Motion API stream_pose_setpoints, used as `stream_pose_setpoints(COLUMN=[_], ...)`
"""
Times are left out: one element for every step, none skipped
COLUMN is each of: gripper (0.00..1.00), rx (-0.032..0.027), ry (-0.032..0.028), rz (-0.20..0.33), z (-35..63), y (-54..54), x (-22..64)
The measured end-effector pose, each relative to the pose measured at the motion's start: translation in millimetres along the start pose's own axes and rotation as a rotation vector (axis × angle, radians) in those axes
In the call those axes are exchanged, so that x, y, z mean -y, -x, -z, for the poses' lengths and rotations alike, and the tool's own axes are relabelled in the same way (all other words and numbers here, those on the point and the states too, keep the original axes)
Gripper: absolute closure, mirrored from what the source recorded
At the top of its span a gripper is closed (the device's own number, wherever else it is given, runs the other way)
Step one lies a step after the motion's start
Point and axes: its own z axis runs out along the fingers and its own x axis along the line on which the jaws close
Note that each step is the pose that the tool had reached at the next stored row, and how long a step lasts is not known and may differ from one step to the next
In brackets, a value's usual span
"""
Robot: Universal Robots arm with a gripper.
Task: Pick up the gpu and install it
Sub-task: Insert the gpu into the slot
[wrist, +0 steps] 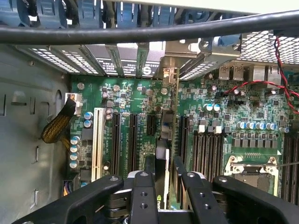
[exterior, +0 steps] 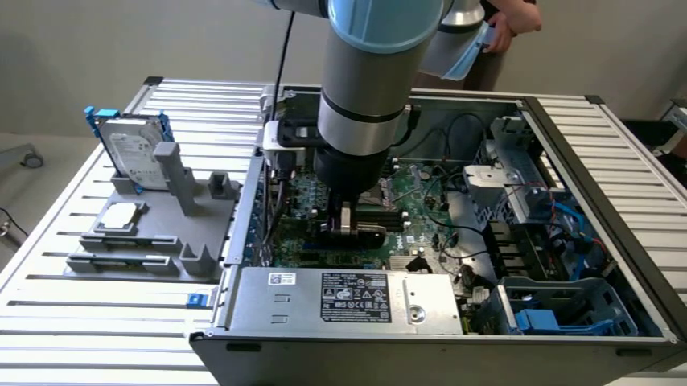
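Note:
The gpu (wrist: 163,126) stands on edge over the green motherboard (wrist: 126,98), seen edge-on as a thin dark card. Its silver end bracket (wrist: 170,70) sits against the case's rear slot openings. My gripper (wrist: 166,186) is shut on the card, with one black finger (wrist: 142,191) on each side of it. In the exterior view the gripper (exterior: 349,229) hangs straight down inside the open computer case (exterior: 601,161), low over the board, with the dark card (exterior: 365,235) between its fingers. Whether the card's edge is down in a slot I cannot tell.
A white slot (wrist: 98,140) and black slots flank the card; memory slots (wrist: 205,149) and the processor socket (wrist: 254,168) lie beside it. A black cable (wrist: 149,30) crosses above. The power supply (exterior: 343,297) fills the case front. A hard drive (exterior: 134,149) stands on a grey fixture. A person's hand (exterior: 516,20) is behind.

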Motion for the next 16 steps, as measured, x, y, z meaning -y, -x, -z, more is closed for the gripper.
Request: stream_pose_setpoints(gripper=[0.74,0.74,0.74,0.74,0.74,0.74,0.74,0.74,0.74,0.74,0.74,0.74,0.74,0.74,0.74,0.74], rx=[-0.0009,-0.0016,-0.0021,-0.0026,-0.0031,-0.0036,-0.004,-0.0044,-0.0047,-0.0049,-0.0052,-0.0054,-0.0056,-0.0057,-0.0059,-0.006], ry=[0.0005,0.0009,0.0012,0.0017,0.0022,0.0027,0.003,0.0035,0.0038,0.004,0.0043,0.0045,0.0048,0.0048,0.0049,0.0051], rz=[0.003,0.007,0.011,0.015,0.021,0.026,0.031,0.035,0.039,0.042,0.045,0.047,0.049,0.05,0.052,0.054], z=[0.0,0.0,0.0,0.1,0.1,0.1,0.1,0.1,0.0,0.0,0.0,0.0,0.0,-0.1,-0.1,-0.1], y=[0.1,0.3,0.5,0.6,0.8,1.0,1.2,1.5,1.7,2.0,2.2,2.5,2.8,3.1,3.5,3.8], x=[0.2,0.3,0.5,0.6,0.7,0.8,0.9,1.0,1.1,1.1,1.1,1.0,1.1,1.1,1.1,1.1])
